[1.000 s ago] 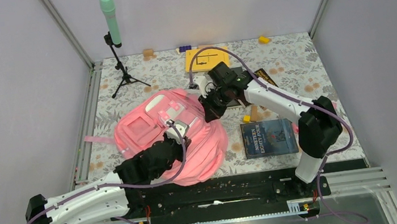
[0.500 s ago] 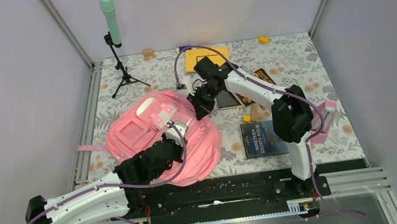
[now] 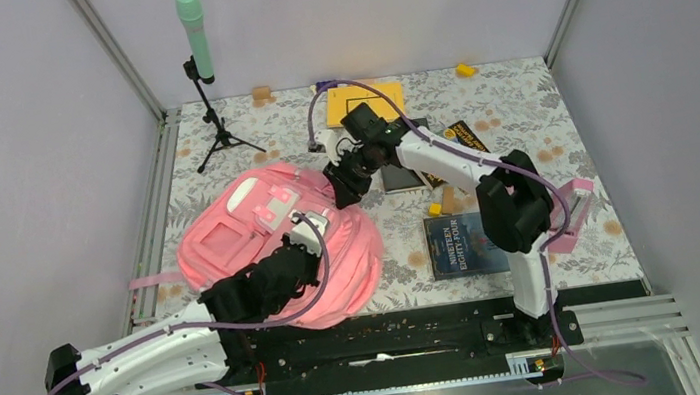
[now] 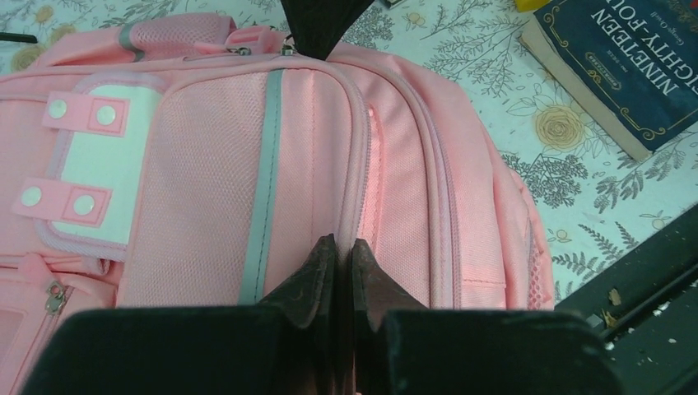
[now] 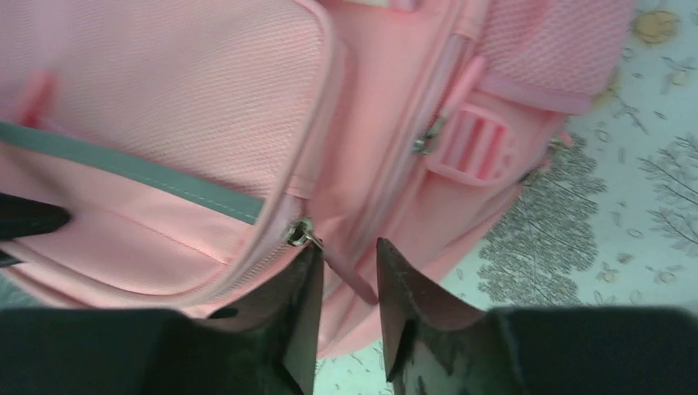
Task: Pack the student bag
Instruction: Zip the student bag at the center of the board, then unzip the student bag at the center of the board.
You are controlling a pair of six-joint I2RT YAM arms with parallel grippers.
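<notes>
The student bag (image 3: 262, 249) is a big pink backpack lying front-up on the left half of the table. My left gripper (image 3: 306, 246) is shut, pinching a fold of the student bag (image 4: 206, 164) beside the front pocket's seam; its fingertips (image 4: 342, 242) press together on the fabric. My right gripper (image 3: 338, 187) is at the bag's far right edge. In the right wrist view its jaws (image 5: 347, 248) stand apart, with a pink zip pull (image 5: 350, 276) hanging loose between them below the metal slider (image 5: 301, 233).
A dark "Nineteen Eighty-Four" book (image 3: 473, 243) lies right of the bag. A pink pencil case (image 3: 570, 216) sits by the right arm. A yellow book (image 3: 364, 100), a tablet (image 3: 402, 176), small blocks (image 3: 262, 94) and a microphone on a tripod (image 3: 195, 35) stand further back.
The bag has slid left and slightly nearer. The right gripper followed it leftward and its jaws have parted, releasing the zip pull. The left gripper stays clamped on the fabric.
</notes>
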